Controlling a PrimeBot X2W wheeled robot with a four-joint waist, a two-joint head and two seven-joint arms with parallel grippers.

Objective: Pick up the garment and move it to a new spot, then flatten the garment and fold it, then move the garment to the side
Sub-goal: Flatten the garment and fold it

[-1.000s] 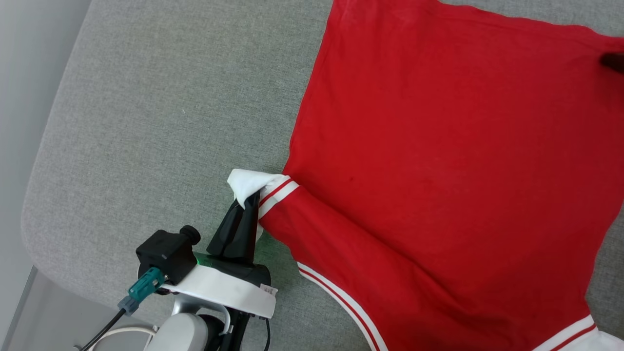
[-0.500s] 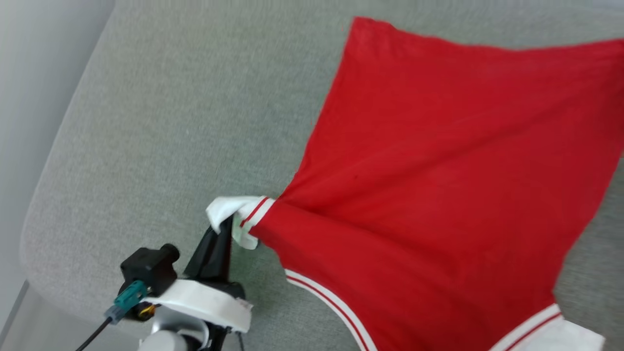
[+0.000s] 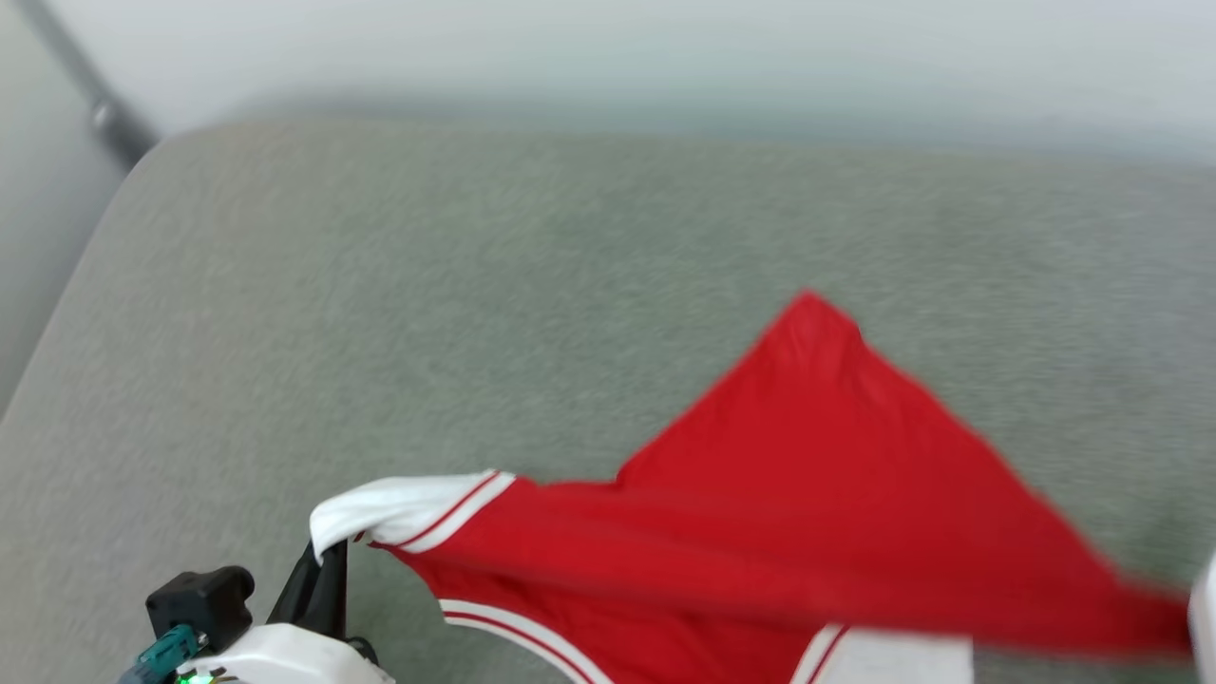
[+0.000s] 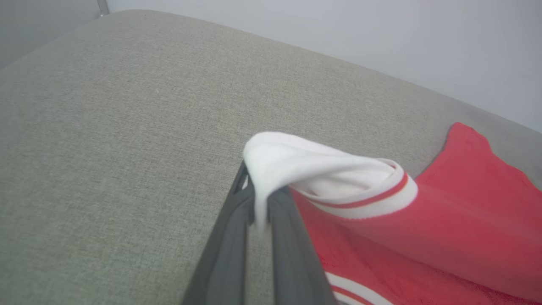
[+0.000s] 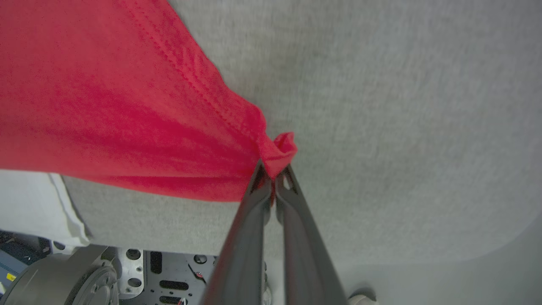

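No legible text anywhere.

- We see the garment [image 3: 807, 494], soft bright red fabric, lifted and stretched in a taut band over the near part of the grey table [image 3: 380, 285]. It is blurred in the head view.
- Its white cuff [image 4: 322, 169], edged with thin red-and-white stripes, is pinched in the left claw [image 4: 259, 199] and droops over the fingertips.
- A bunched red hem corner [image 5: 279, 152] is clamped in the right claw [image 5: 273, 171].
- Another red corner [image 3: 812, 318] points towards the table's far side.
- A white panel [image 3: 893, 655] with striped edging shows below the band.
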